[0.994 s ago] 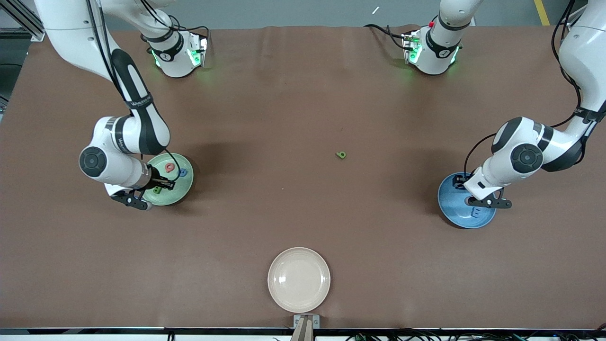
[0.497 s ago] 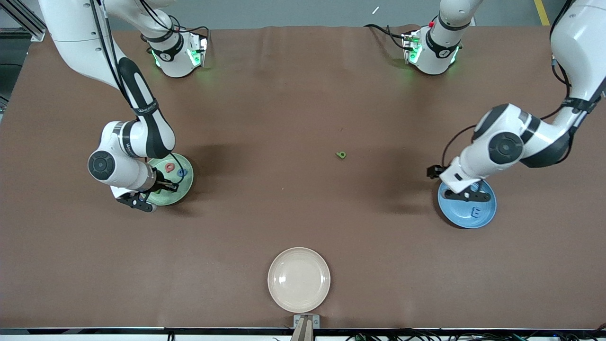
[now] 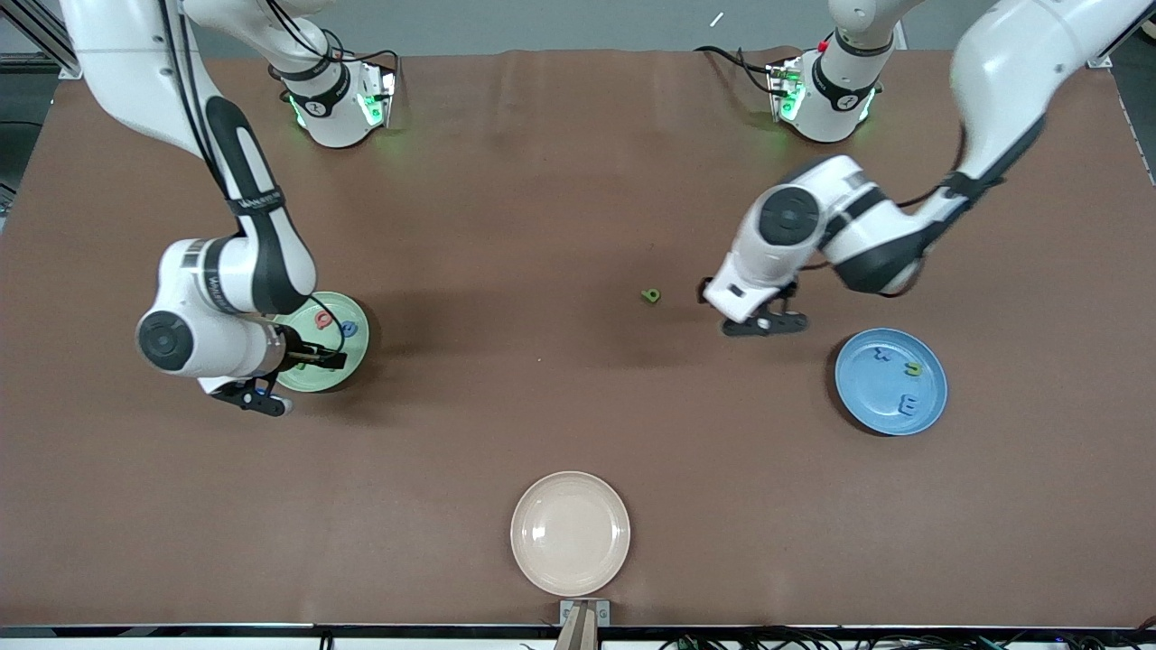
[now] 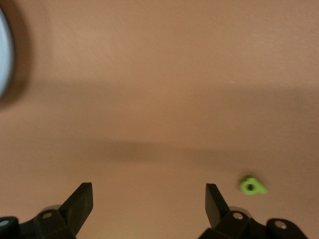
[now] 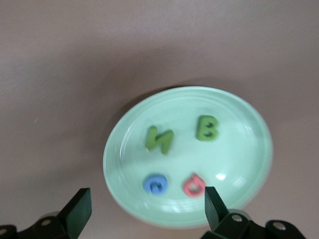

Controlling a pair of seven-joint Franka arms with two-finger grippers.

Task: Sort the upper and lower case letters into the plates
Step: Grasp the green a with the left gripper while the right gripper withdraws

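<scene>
The mint green plate [image 3: 354,348] lies toward the right arm's end and holds a green N [image 5: 159,138], a green B [image 5: 207,128], a blue letter [image 5: 156,183] and a red letter [image 5: 194,184]. My right gripper [image 3: 322,356] hangs open and empty over that plate's [image 5: 239,149] edge. The blue plate [image 3: 867,384] toward the left arm's end carries three small letters. One loose green letter [image 3: 650,295] lies mid-table. My left gripper [image 3: 706,292] is open and empty just beside that letter [image 4: 252,185], above bare table.
A cream-beige round plate [image 3: 570,533] with nothing on it sits near the table's front edge. The blue plate's rim [image 4: 4,55] shows at the edge of the left wrist view. Brown table surface lies between the plates.
My left arm swung from over the blue plate to beside the loose green letter. My right gripper opened over the mint green plate and shifted slightly.
</scene>
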